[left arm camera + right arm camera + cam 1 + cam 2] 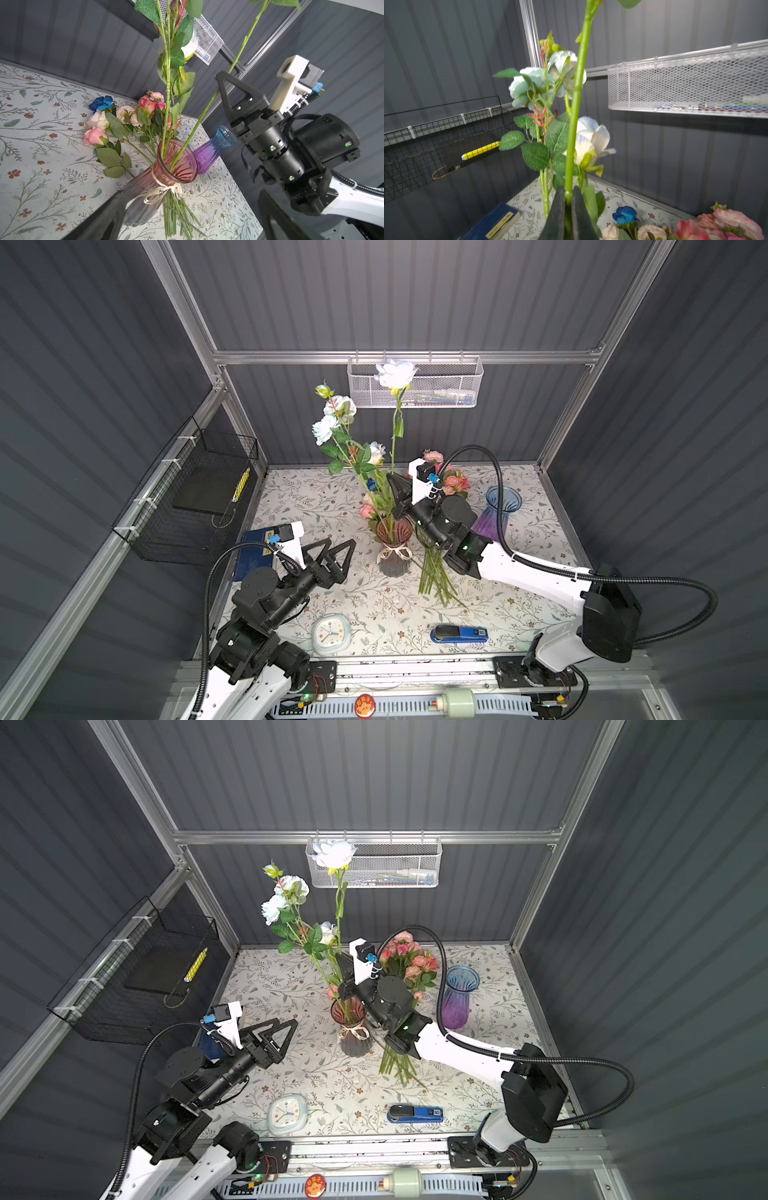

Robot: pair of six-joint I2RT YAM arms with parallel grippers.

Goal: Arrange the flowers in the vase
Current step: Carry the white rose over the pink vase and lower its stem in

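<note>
We judged the task partly done. The pink vase (394,545) in the middle of the surface (316,497) already held a pale blue spray (334,418), and the long white rose (395,373) stood with the foot of its stem inside the vase's mouth. Most of the flowers, a bunch (124,120) of pink, peach, white and dark blue blooms, lay flat on the surface just behind and beside the vase, not yet put in. The right gripper (566,194) was clamped on the white rose's stem above the rim, its arm reaching in over the lying stems. The left gripper (341,546) hung with jaws wide apart, holding nothing, left of the vase and pointed toward it.
</note>
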